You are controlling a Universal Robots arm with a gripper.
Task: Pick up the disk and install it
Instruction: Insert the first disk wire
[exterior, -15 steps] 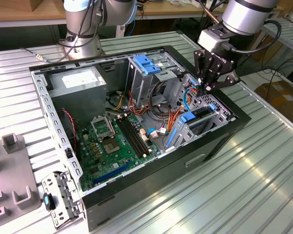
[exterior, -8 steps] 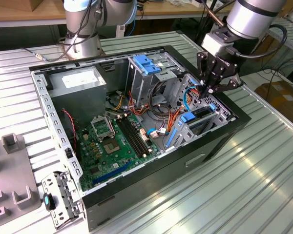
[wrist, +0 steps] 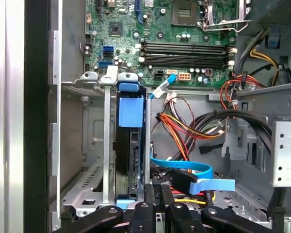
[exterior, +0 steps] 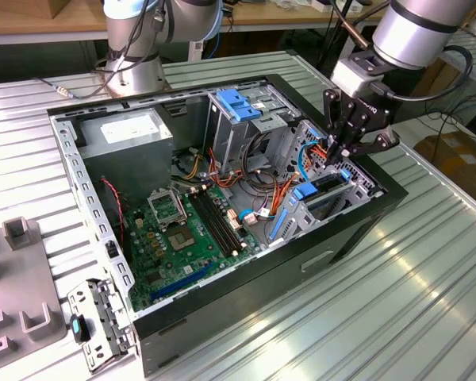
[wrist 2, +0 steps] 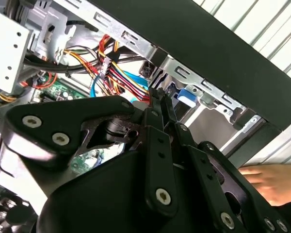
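Observation:
The disk [wrist: 131,155] stands on edge in the grey drive bay [wrist: 82,160] at the open computer case's front end, with its blue carrier frame [wrist: 131,116] around it. In the exterior view the disk [exterior: 324,188] sits in that bay at the case's right end. My gripper [exterior: 338,157] hangs just above it, pointing down into the case. In the first wrist view my black fingers [wrist: 153,191] are nearly closed right beside the disk's near end, most likely with something thin between them. The second wrist view has the gripper [wrist 2: 157,104] tip close to the frame's blue tab [wrist 2: 184,94].
Orange, red and blue cables [wrist: 184,131] run beside the bay. The motherboard [exterior: 182,230] lies on the case floor, with a grey power-supply box [exterior: 127,131] and a tall cage with a blue cap [exterior: 238,103] behind. A blurred hand [wrist 2: 271,179] is outside the case wall.

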